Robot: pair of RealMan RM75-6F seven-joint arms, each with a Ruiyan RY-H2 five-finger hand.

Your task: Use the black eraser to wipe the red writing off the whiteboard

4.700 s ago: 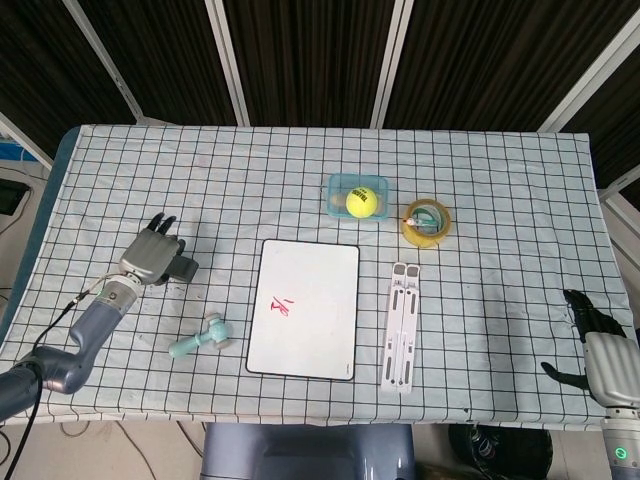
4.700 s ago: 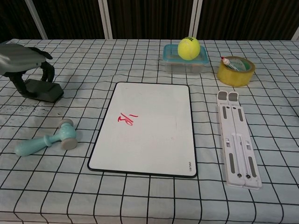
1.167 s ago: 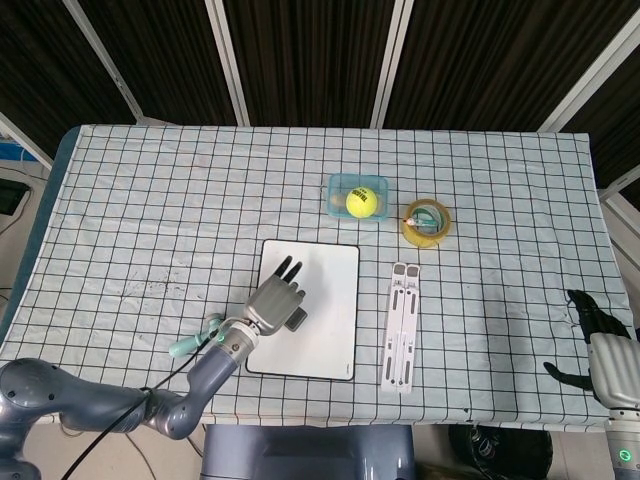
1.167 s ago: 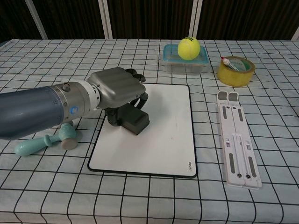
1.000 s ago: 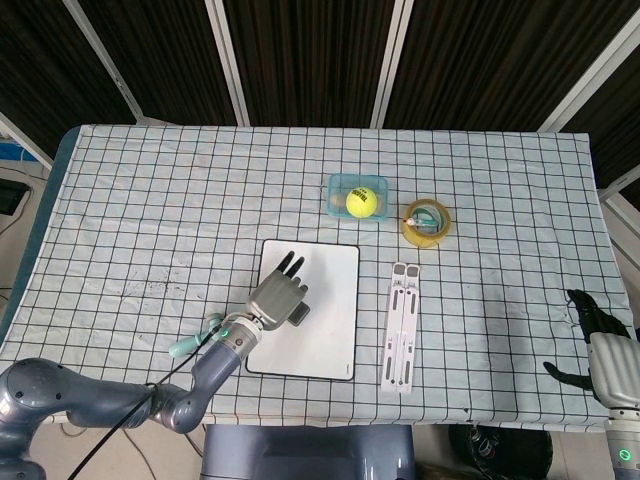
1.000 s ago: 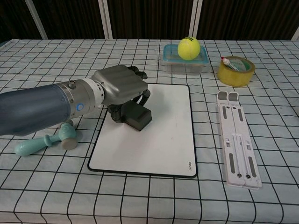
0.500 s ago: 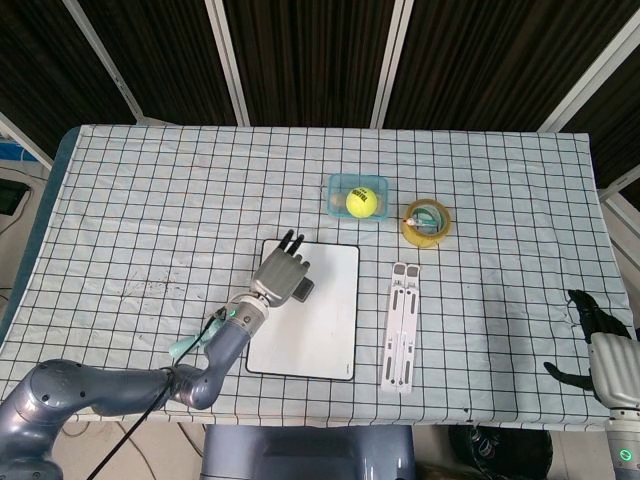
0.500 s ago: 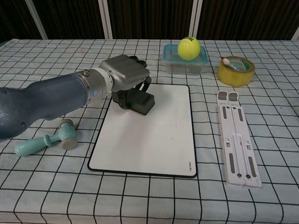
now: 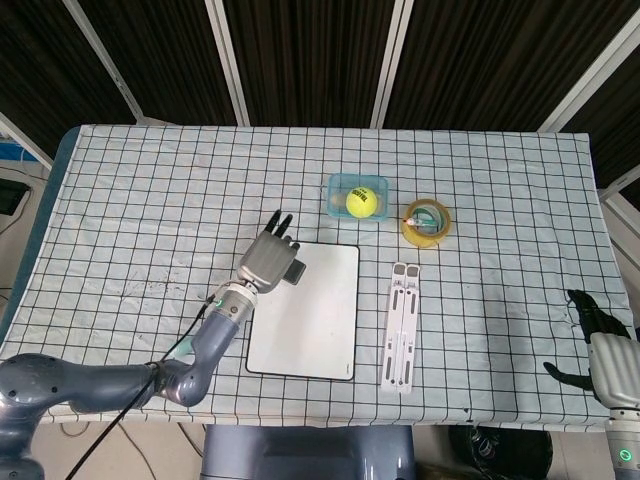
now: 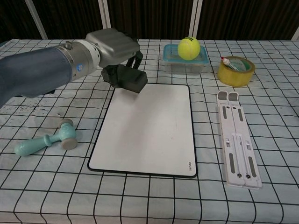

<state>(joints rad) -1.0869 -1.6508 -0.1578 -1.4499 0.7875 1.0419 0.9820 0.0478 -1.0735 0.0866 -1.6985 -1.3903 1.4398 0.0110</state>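
One robot hand, the left robot hand, grips the black eraser at the far left corner of the whiteboard. The whiteboard lies flat on the table and looks clean white. The right robot hand sits well apart at the table's edge, with nothing in it and fingers spread. A small toy hammer lies near the whiteboard.

A table with a checked cloth.
On it: whiteboard, toy hammer, white stand, tape roll, small box with a yellow ball.
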